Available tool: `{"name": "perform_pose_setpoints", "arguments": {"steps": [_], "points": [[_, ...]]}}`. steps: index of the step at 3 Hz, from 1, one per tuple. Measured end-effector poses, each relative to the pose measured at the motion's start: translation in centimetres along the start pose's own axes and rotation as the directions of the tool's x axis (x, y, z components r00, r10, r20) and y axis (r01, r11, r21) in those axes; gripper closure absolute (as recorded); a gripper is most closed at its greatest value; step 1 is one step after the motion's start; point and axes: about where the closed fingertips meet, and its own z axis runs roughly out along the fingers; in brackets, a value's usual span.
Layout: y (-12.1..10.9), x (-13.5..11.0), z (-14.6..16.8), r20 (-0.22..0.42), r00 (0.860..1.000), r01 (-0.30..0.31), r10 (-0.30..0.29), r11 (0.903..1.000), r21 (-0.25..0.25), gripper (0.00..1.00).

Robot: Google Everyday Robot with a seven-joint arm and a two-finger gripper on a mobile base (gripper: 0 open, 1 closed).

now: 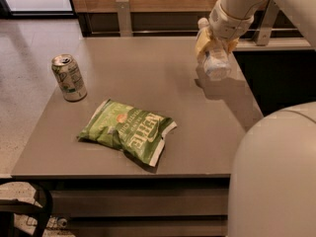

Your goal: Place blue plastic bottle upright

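Note:
The blue plastic bottle [216, 59] is a small clear, faintly bluish bottle with a white cap [203, 22]. It is held tilted above the far right part of the brown table [148, 78], its base toward the camera and its cap up and away. My gripper [213, 41], with yellowish fingers, is shut on the bottle's upper body, reaching down from the white arm at the top right. The bottle casts a shadow on the table right beneath it and seems lifted off the surface.
A green-and-white drink can [68, 77] stands upright at the table's left. A green chip bag [127, 131] lies flat near the front middle. The robot's white body [274, 177] fills the lower right. A dark gap lies right of the table.

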Motion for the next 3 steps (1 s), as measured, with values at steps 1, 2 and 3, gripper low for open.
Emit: {"name": "perform_pose_setpoints", "arguments": {"steps": [1, 2, 3], "points": [[-0.6, -1.2, -3.1, 0.140, 0.985, 0.106, -0.096, 0.9917, -0.072, 1.00], [-0.9, -1.7, -4.7, 0.234, 0.959, 0.187, -0.160, 0.9776, -0.097, 1.00], [-1.3, -1.8, -5.9, 0.337, 0.913, 0.291, -0.232, 0.9474, -0.134, 1.00]]}}
